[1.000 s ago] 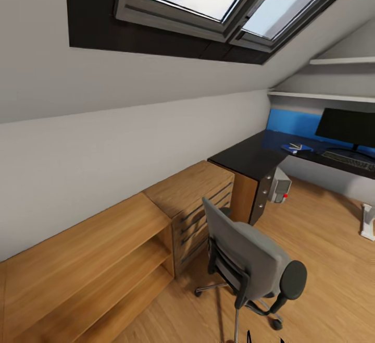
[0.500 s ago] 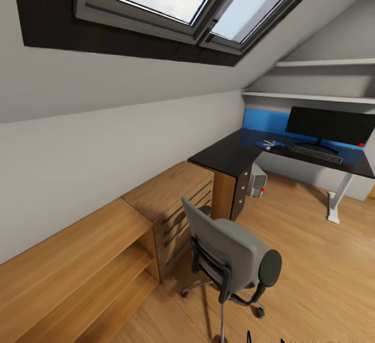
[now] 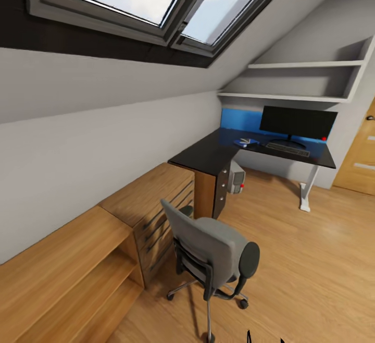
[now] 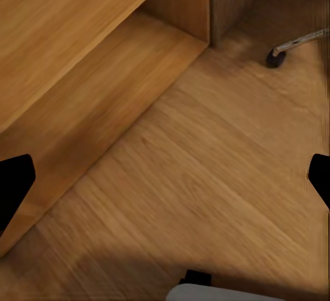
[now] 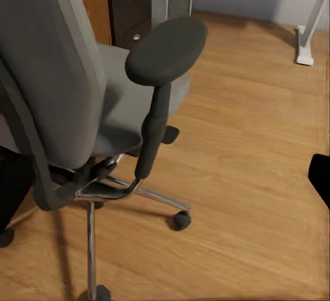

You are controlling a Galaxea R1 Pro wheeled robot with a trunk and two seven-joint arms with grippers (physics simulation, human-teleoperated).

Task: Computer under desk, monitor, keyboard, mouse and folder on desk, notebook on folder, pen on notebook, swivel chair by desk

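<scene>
Nearest, the left gripper (image 4: 165, 177) is seen in the left wrist view with its two black fingertips (image 4: 15, 184) set wide apart at the picture's edges, spread over bare wooden floor (image 4: 206, 170) with nothing between them. Beside it runs a low light wooden shelf unit (image 4: 75, 60). The right gripper (image 5: 165, 177) is likewise held open, its dark fingertips (image 5: 320, 177) far apart and nothing grasped, just behind the swivel chair (image 3: 213, 252), which has a grey seat and back, black rounded armrests and a metal star base on casters. The chair's seat is bare where it can be seen in the right wrist view.

In the head view the chair stands on the floor beside a light wooden drawer chest (image 3: 151, 202), a little apart from the long black L-shaped desk (image 3: 208, 152) with white legs and a dark drawer unit. Under the desk, next to the drawer unit, the small silver-grey computer tower (image 3: 237, 179) is placed. Farther along the desk top, a bright blue flat folder (image 3: 246, 142) is seen with something small and pale on it, too small to be identified. Next to it lies the slim black keyboard (image 3: 287, 149), and behind that the wide black monitor (image 3: 298, 123) is set upright before a blue wall panel (image 3: 240, 119).
</scene>
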